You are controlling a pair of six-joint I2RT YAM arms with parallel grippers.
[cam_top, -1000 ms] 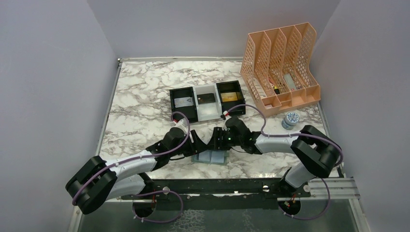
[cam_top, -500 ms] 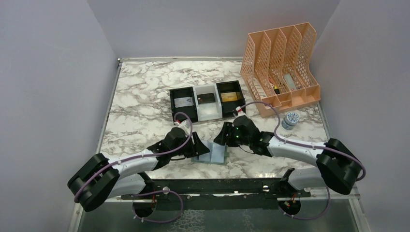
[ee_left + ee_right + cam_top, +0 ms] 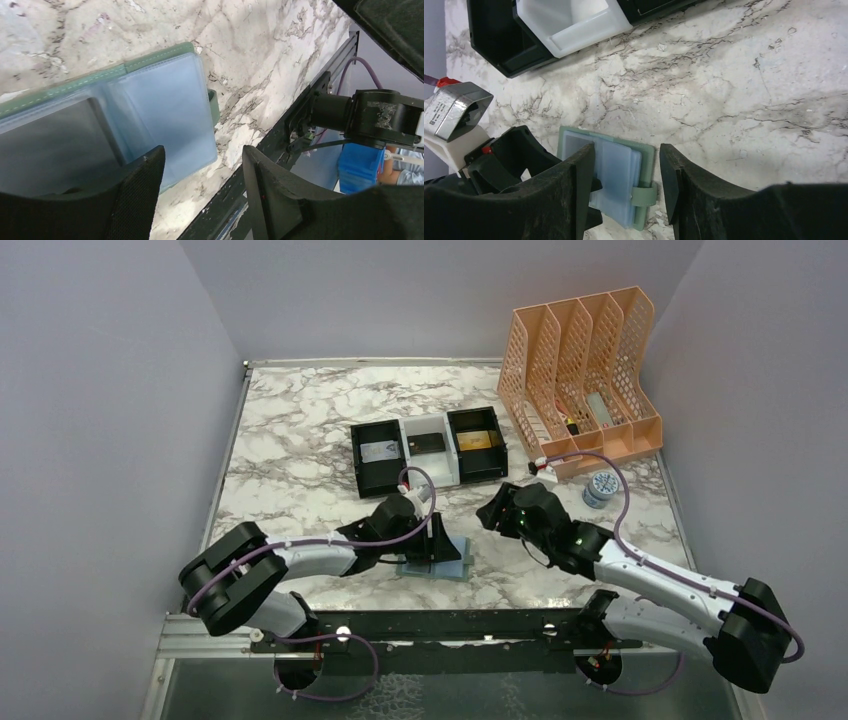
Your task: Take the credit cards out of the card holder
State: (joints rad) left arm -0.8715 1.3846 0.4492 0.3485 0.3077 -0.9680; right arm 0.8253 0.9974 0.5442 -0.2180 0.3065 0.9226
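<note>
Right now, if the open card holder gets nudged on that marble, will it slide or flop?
Probably slides: the card holder lies thin and flat on smooth marble table. Likely floppy, since it folds at a spine. Its tab may snag.

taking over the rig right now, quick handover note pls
left gripper: open, empty, low over the card holder.
right gripper: open, empty, above the table, to the holder's right.
card holder: lying open and flat near the front edge.
done: grey card, dark card and gold card lie in the tray, one per compartment.
left: can't tell if any pocket holds another card, so check them and pull any you find.
</note>
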